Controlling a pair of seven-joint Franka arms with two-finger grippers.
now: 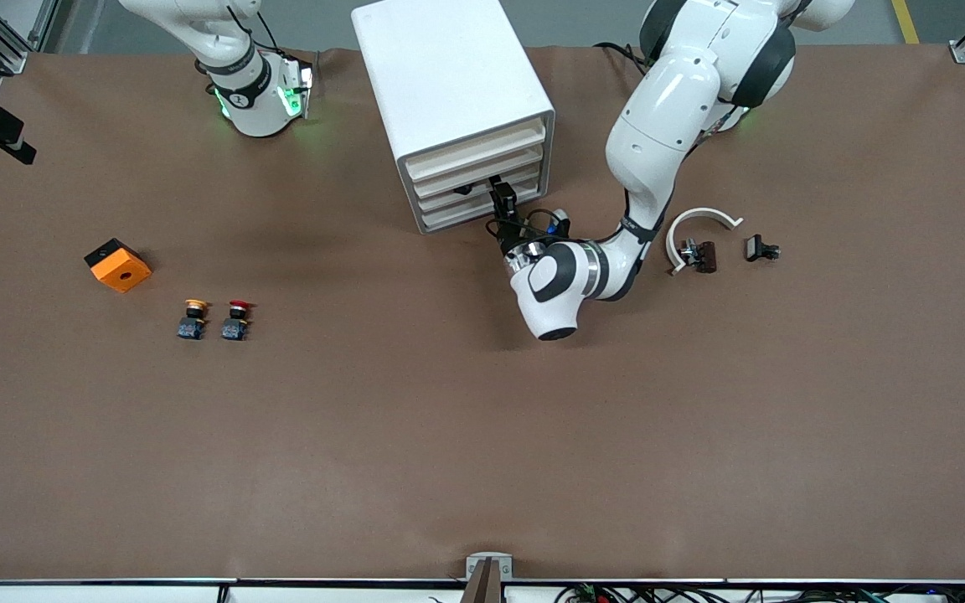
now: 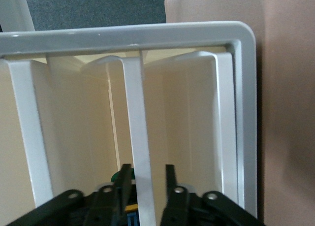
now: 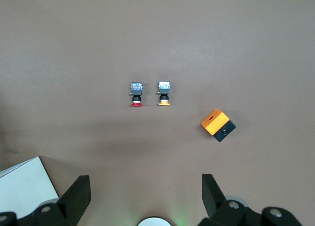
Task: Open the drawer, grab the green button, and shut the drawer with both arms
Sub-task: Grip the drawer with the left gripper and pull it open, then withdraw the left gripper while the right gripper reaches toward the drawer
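Left gripper (image 1: pixel 497 186) at drawer (image 1: pixel 482 192) front — low, level

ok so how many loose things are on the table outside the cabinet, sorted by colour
orange: 1, the orange box
yellow cap: 1, the yellow button
red cap: 1, the red button
white: 1, the curved white piece
black or dark: 2, the dark part in that curve and the small black part beside it
total: 6

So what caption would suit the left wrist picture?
Left gripper straddling a drawer's front edge in the white cabinet.
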